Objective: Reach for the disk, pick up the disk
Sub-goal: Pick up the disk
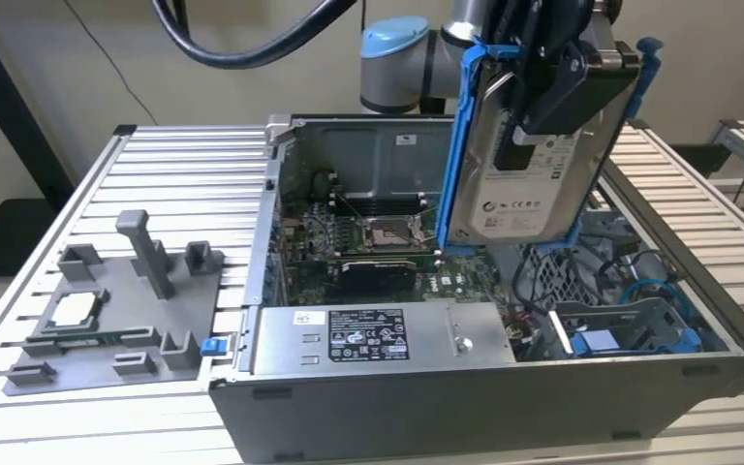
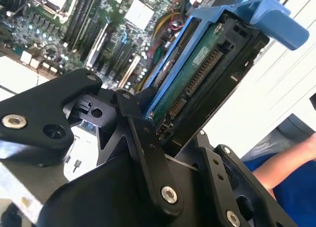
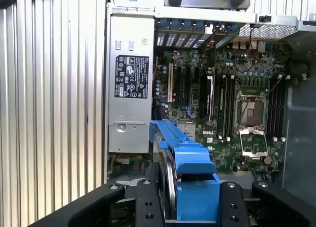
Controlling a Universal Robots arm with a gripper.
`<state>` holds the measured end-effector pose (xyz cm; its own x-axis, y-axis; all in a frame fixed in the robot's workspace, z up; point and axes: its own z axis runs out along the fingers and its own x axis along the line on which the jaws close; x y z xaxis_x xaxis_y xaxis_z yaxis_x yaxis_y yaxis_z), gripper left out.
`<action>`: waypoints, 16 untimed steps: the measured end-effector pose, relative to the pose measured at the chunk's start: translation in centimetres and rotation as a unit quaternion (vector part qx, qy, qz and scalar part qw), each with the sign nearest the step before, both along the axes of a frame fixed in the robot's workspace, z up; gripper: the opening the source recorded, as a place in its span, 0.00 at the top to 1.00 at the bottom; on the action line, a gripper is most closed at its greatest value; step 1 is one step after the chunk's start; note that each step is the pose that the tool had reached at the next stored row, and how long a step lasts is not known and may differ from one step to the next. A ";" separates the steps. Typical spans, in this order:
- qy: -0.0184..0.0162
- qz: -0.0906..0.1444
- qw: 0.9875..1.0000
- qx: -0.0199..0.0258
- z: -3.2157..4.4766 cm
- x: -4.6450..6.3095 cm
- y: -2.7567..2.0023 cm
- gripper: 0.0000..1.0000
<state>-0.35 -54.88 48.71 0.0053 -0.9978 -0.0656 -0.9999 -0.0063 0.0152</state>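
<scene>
gripper (image 1: 546, 92) clamped on the disk (image 1: 546, 184), held upright above the open computer case (image 1: 476, 407) | lift: keep grip firm, rise straight, avoid case walls

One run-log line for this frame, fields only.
gripper: shut on disk | disk: lifted, upright above open computer case | pick: done

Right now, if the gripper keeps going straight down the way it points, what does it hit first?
The gripper is shut on the disk, which hangs on edge over the open computer case. Straight down, the disk's lower edge would likely meet the motherboard first; depth is uncertain.
</scene>
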 end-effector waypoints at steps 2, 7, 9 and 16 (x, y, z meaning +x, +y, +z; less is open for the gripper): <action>0.000 -0.001 1.000 0.000 -0.02 0.0 -0.57 1.00; 0.000 -0.001 1.000 0.000 -0.08 0.6 -1.64 1.00; 0.000 -0.001 1.000 0.000 -0.11 1.1 -1.90 1.00; 0.000 -0.001 1.000 0.000 -0.20 3.5 -2.34 1.00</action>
